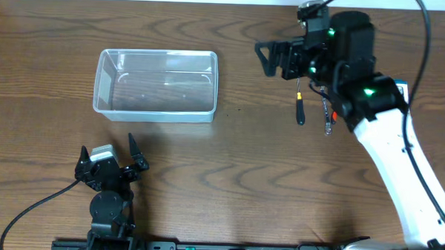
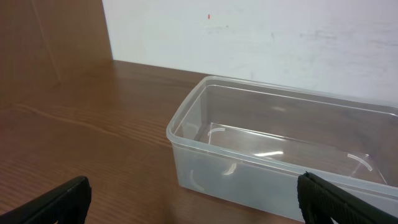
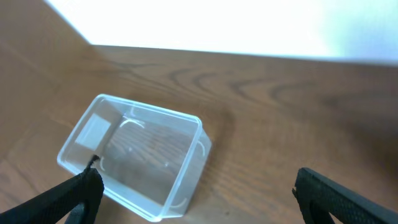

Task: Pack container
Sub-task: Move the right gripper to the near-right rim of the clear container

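Tools show only from overhead: a black-handled screwdriver [image 1: 300, 107] and a red-marked tool [image 1: 328, 118] lie on the counter [image 1: 243, 178], partly under the right arm [image 1: 385, 138]. The container [image 1: 158, 54], clear, rimmed and round-cornered, sits upright toward the far left, well apart from them. The left hand [image 1: 108, 152] and the right hand [image 1: 263, 60] both gape wide, gripping nothing.

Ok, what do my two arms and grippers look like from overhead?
The right arm: white link, black joints with green lights, black cable; right gripper black. The left arm: black, black cable at its gripper; left gripper black with a pale block behind its fingers.
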`<state>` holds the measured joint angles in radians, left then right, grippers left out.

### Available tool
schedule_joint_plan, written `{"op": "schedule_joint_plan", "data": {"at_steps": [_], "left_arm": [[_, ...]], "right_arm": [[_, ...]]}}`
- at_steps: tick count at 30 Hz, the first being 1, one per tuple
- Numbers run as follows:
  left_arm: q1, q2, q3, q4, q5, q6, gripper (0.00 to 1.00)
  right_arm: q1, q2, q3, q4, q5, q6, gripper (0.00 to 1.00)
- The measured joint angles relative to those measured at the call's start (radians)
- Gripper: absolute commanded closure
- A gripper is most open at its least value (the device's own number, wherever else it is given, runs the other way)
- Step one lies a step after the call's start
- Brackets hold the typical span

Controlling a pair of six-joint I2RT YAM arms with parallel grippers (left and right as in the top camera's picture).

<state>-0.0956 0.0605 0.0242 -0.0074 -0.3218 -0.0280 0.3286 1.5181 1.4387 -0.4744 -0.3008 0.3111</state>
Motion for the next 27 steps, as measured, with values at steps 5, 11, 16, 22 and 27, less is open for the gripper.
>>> {"op": "schedule_joint_plan", "data": {"at_steps": [5,11,16,22,27], "left_arm": [[0.000,0.000,0.000,0.000,0.000,0.000,0.02],[0.000,0.000,0.000,0.000,0.000,0.000,0.02],[0.000,0.000,0.000,0.000,0.000,0.000,0.02],[0.000,0.000,0.000,0.000,0.000,0.000,0.02],[0.000,0.000,0.000,0.000,0.000,0.000,0.02]], "right_arm": [[0.107,0.118,0.048,-0.062,0.101,0.089,0.01],[0.230,0.203,0.073,-0.068,0.163,0.122,0.02],[0.254,0.205,0.093,-0.012,0.187,0.138,0.07],[0.272,0.313,0.113,-0.004,0.208,0.196,0.10],[0.292,0.452,0.111,0.013,0.212,0.225,0.11]]}}
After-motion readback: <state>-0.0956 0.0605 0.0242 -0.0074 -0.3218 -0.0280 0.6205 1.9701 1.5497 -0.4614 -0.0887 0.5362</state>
